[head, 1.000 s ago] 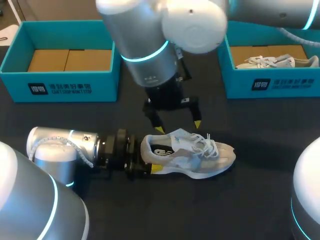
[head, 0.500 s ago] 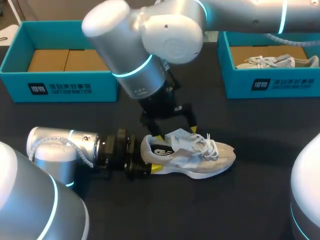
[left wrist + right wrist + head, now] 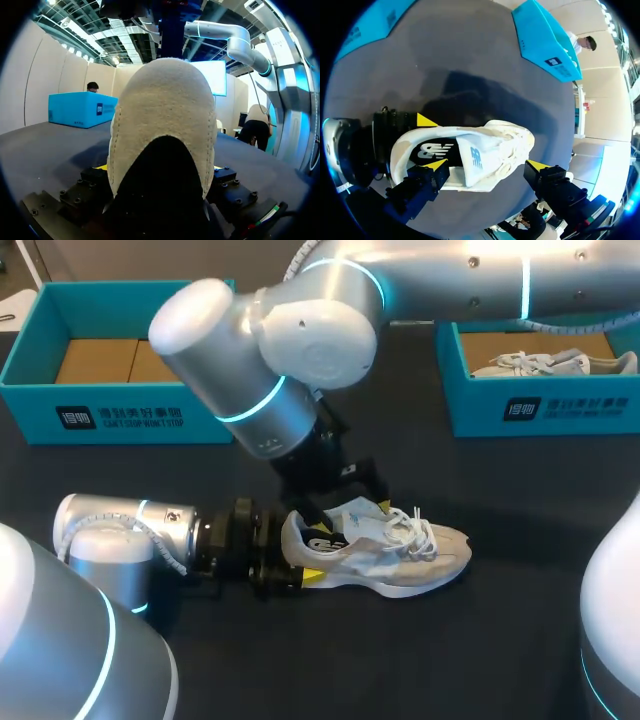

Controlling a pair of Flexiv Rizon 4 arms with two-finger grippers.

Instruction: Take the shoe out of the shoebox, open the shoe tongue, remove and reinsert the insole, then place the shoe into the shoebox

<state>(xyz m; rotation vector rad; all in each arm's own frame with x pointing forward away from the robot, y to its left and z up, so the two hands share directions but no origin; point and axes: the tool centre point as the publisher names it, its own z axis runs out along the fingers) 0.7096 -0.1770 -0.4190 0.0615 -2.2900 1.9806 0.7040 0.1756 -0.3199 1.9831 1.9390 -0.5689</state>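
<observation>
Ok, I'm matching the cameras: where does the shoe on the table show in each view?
Head view: the shoe lies on the table, heel in the left gripper.
Left wrist view: its heel, close up, in that gripper's grasp.
Right wrist view: the shoe under the open right gripper.
Shared landmark: the left gripper at the heel.

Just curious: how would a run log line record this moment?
left claw: shut on shoe heel | right claw: open over shoe

Black print on left shoebox (image 3: 120, 416), right shoebox (image 3: 560, 408); logo on insole (image 3: 432, 150).
</observation>
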